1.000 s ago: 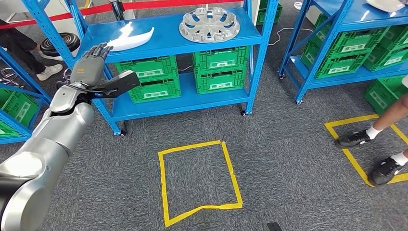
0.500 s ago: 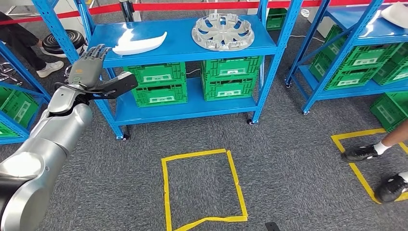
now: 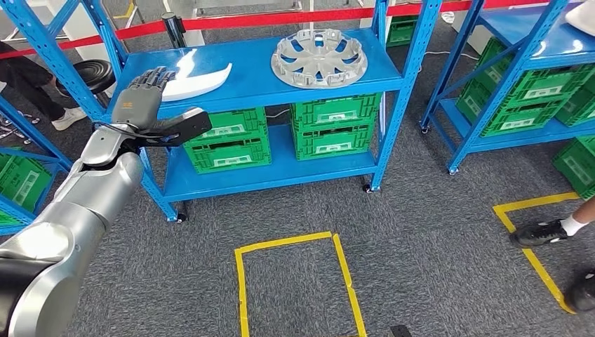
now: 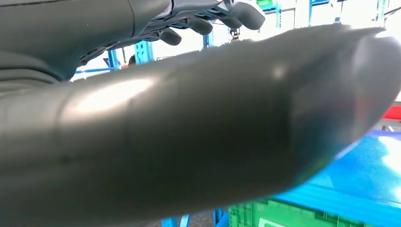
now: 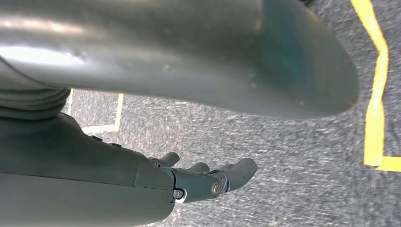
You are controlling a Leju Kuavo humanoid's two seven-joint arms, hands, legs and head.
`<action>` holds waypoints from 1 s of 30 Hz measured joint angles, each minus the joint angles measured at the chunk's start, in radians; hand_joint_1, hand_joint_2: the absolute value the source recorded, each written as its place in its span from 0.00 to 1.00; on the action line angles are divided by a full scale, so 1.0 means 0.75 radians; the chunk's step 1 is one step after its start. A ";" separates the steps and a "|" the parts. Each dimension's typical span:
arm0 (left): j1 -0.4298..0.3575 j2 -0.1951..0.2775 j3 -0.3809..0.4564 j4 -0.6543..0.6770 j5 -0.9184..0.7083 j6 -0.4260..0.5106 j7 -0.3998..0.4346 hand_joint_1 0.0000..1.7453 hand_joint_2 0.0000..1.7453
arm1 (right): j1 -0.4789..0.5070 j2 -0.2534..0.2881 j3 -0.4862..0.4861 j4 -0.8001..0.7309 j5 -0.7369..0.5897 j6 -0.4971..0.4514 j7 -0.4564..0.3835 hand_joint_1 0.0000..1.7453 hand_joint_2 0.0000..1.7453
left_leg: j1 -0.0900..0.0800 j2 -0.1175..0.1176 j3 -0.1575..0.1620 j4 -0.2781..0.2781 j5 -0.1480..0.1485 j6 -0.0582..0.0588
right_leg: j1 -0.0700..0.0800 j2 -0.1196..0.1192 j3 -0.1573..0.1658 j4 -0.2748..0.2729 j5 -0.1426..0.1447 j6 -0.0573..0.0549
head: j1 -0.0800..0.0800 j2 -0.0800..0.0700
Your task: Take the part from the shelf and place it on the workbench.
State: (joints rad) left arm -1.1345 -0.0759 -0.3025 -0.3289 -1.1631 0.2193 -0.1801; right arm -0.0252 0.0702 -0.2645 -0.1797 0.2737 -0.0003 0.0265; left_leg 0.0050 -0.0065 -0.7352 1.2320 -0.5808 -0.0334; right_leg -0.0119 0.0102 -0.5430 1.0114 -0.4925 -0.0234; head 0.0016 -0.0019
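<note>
Before the shelf [image 3: 252, 67], left robot hand [image 3: 144, 105] raised, seemingly empty.

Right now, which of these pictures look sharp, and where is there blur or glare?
Head view: sharp and evenly lit, the white part and hubcap crisp on the blue shelf. Left wrist view: the left hand looms close, soft and glossy, with washed-out brightness behind. Right wrist view: the right hand is clear, the carpet streaked with blur.

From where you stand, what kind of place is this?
Probably a factory storeroom or test area: blue steel shelving holding green crates and a silver wheel cover, with yellow tape squares on grey carpet.
</note>
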 joint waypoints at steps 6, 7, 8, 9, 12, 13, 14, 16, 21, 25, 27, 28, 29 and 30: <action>-0.003 0.001 -0.015 0.001 0.009 -0.002 -0.001 0.00 0.00 | -0.004 0.000 -0.009 0.001 -0.002 0.000 0.000 0.00 0.00 | -0.009 0.005 0.077 -0.289 0.266 0.045 | 0.007 0.000 0.085 0.011 -0.072 0.042 | 0.002 0.000; -0.005 0.001 -0.017 -0.001 0.010 -0.002 -0.001 0.00 0.00 | -0.004 -0.001 -0.009 0.001 -0.002 0.000 0.000 0.00 0.00 | -0.007 0.003 0.091 -0.292 0.261 0.055 | 0.005 -0.002 0.083 0.034 -0.067 0.048 | 0.002 0.000; -0.008 0.000 -0.018 -0.003 0.010 -0.002 -0.001 0.00 0.00 | -0.006 -0.001 -0.010 0.001 -0.002 0.000 0.000 0.00 0.00 | -0.005 0.002 0.108 -0.294 0.253 0.065 | 0.004 -0.004 0.061 0.077 -0.065 0.052 | 0.003 0.000; -0.010 -0.001 -0.019 -0.004 0.011 -0.001 -0.001 0.00 0.00 | -0.007 -0.002 -0.010 0.001 -0.002 0.001 0.000 0.00 0.00 | -0.005 0.001 0.124 -0.295 0.244 0.073 | 0.003 -0.006 0.021 0.145 -0.074 0.056 | 0.003 0.000; -0.005 -0.006 -0.024 -0.004 0.011 -0.002 -0.001 0.00 0.00 | -0.009 -0.002 -0.011 0.001 -0.002 0.001 0.000 0.00 0.00 | -0.007 -0.003 0.164 -0.295 0.205 0.083 | 0.002 -0.008 -0.149 0.358 -0.168 0.066 | 0.005 0.000; -0.001 -0.007 -0.025 -0.003 0.011 -0.002 -0.001 0.00 0.00 | -0.008 -0.002 -0.011 0.001 -0.002 0.001 0.000 0.00 0.00 | -0.008 -0.005 0.181 -0.295 0.189 0.082 | 0.002 -0.008 -0.188 0.376 -0.198 0.067 | 0.005 0.000; 0.002 -0.008 -0.027 -0.003 0.011 -0.001 -0.001 0.00 0.00 | -0.006 -0.002 -0.013 0.001 -0.002 0.000 0.000 0.00 0.00 | -0.008 -0.006 0.201 -0.295 0.173 0.081 | 0.002 -0.008 -0.211 0.361 -0.208 0.067 | 0.005 0.000; 0.004 -0.008 -0.029 -0.002 0.012 -0.001 0.000 0.00 0.00 | -0.003 -0.002 -0.016 0.001 -0.002 0.000 0.000 0.00 0.00 | -0.008 -0.007 0.242 -0.293 0.136 0.073 | 0.001 -0.010 -0.200 0.215 -0.111 0.065 | 0.005 0.000; 0.000 -0.009 -0.033 -0.001 0.015 0.001 0.000 0.00 0.00 | -0.001 -0.001 -0.019 0.003 -0.002 0.002 -0.001 0.00 0.00 | -0.019 -0.013 0.300 -0.292 0.078 0.038 | 0.005 -0.019 -0.149 0.017 0.098 0.029 | 0.005 0.000; -0.005 -0.003 -0.034 -0.006 0.017 0.003 -0.001 0.00 0.00 | -0.002 -0.001 -0.020 0.003 -0.001 0.002 -0.003 0.00 0.00 | -0.014 -0.004 0.216 -0.121 0.068 0.014 | -0.001 -0.012 -0.097 0.012 0.070 -0.004 | 0.003 0.000; -0.001 0.000 -0.037 -0.004 0.018 0.002 -0.002 0.00 0.00 | -0.003 -0.002 -0.020 0.003 0.001 0.002 -0.003 0.00 0.00 | -0.013 -0.001 0.100 0.041 0.005 0.006 | -0.001 -0.009 -0.070 0.012 0.043 -0.010 | 0.003 0.000; 0.003 0.002 -0.038 -0.002 0.018 0.002 -0.001 0.00 0.00 | -0.002 -0.002 -0.020 0.003 0.002 0.003 -0.003 0.00 0.00 | -0.013 0.000 0.053 0.085 -0.022 0.006 | 0.000 -0.007 -0.054 0.012 0.029 -0.011 | 0.002 0.000; 0.006 0.004 -0.039 -0.001 0.019 0.001 -0.001 0.00 0.00 | 0.000 -0.002 -0.020 0.003 0.002 0.003 -0.003 0.00 0.00 | -0.013 0.000 0.025 0.089 -0.025 0.009 | 0.001 -0.004 -0.035 0.012 0.014 -0.012 | 0.002 0.000; 0.007 0.006 -0.039 0.000 0.019 0.001 -0.001 0.00 0.00 | 0.002 -0.002 -0.020 0.003 0.003 0.004 -0.002 0.00 0.00 | -0.015 0.000 0.018 0.048 0.003 0.016 | 0.004 -0.003 -0.015 0.012 -0.001 -0.012 | 0.002 0.000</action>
State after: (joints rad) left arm -1.1296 -0.0712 -0.3320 -0.3287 -1.1490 0.2199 -0.1807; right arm -0.0240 0.0690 -0.2796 -0.1774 0.2760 0.0026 0.0248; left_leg -0.0059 -0.0066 -0.7220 1.2681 -0.5782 -0.0213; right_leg -0.0091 0.0082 -0.5540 1.0203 -0.4935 -0.0322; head 0.0033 -0.0019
